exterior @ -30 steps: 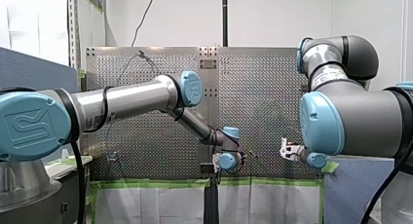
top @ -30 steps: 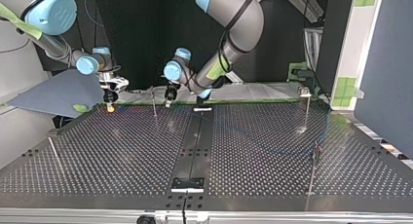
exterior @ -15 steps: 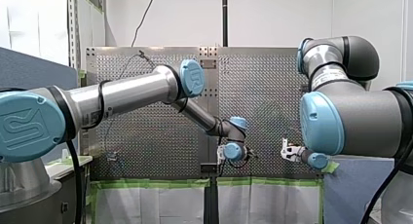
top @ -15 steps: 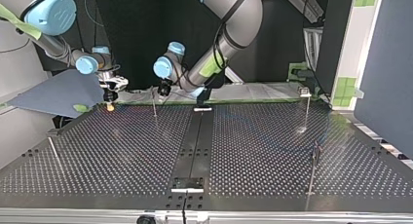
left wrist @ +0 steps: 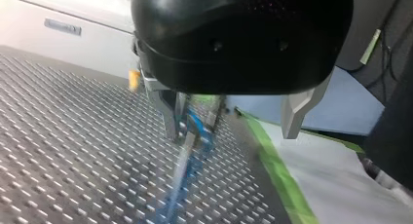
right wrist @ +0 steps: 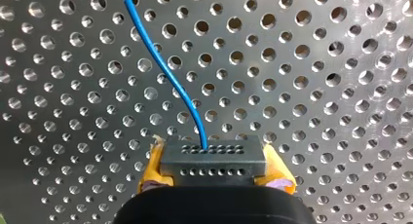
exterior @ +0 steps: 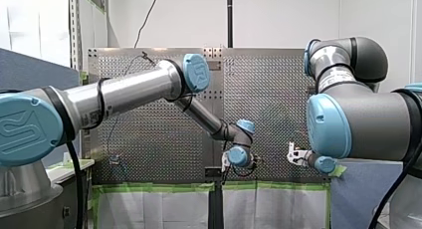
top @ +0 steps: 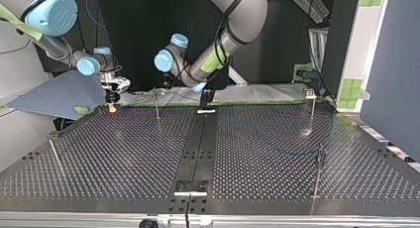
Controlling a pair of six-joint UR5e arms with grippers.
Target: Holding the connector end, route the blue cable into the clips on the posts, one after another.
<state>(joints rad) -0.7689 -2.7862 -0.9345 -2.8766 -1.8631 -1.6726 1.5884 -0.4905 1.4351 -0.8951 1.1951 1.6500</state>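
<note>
Right gripper (right wrist: 214,173): you can see its yellow pads (right wrist: 152,168) pinching a dark grey connector (right wrist: 213,158) from both sides. The connector face has two rows of small holes. The blue cable (right wrist: 163,68) leaves the upper row and curves away over the perforated table (top: 124,158). In the top view this gripper hangs over the table's far edge, toward the far left corner.

Left gripper (left wrist: 231,135): black body, metal fingers (left wrist: 168,109) spread wide, gripping nothing. The cable runs just beside one finger, next to a thin blurred upright. You cannot tell from the wrist view whether they touch. Green tape (left wrist: 272,170) lines the table edge beyond it. In the top view this arm reaches across to a post (top: 156,103) near the middle of the far edge.

Across the rest of the table the cable is too faint to trace.

Writing: the blue joint cap (exterior: 22,132) on the left arm carries a UR mark. The stickers on the arm tubes are too small to read.
</note>
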